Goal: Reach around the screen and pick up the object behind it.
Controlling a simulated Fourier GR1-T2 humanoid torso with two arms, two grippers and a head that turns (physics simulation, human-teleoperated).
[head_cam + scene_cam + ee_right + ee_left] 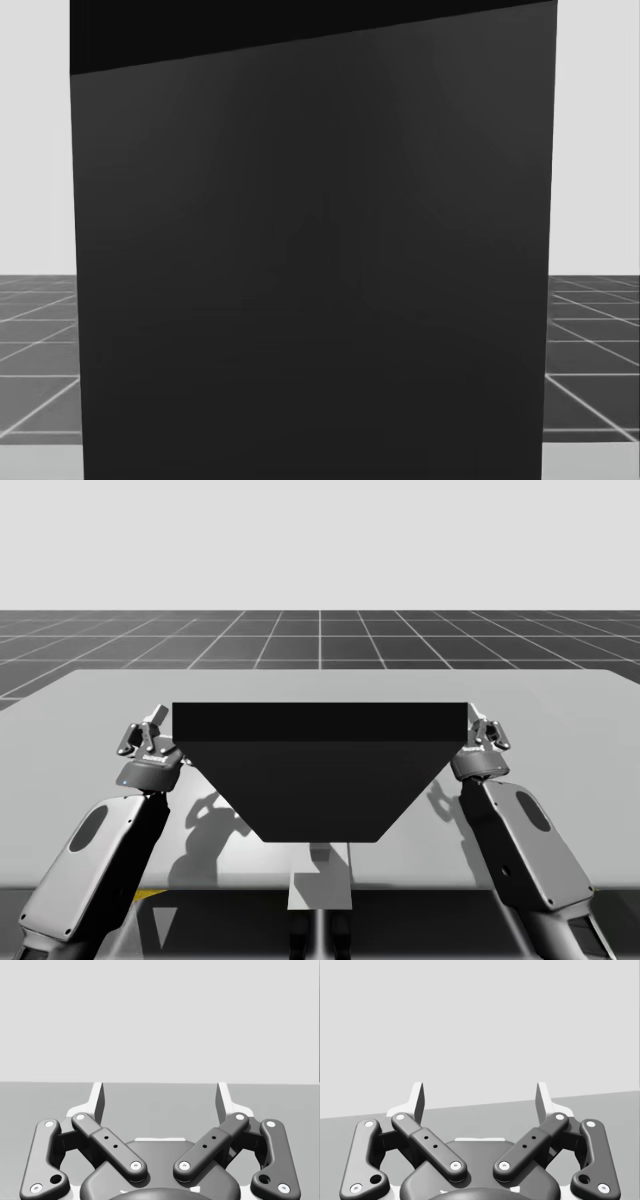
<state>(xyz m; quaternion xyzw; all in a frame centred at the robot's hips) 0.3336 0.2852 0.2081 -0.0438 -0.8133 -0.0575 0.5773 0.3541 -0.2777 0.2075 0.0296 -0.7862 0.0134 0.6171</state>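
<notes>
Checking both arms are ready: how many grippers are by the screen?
2. The left gripper is at the left end of the screen, the right gripper at its right end, both open and empty. With two arms, none is hidden.

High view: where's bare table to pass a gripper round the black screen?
Free: the grey table strip beyond the tall black flat screen, up to the far edge; also the patches outside my left gripper and my right gripper, toward the side edges. Crowded: both screen ends, where the open grippers sit close. Just behind the screen is hidden.
</notes>
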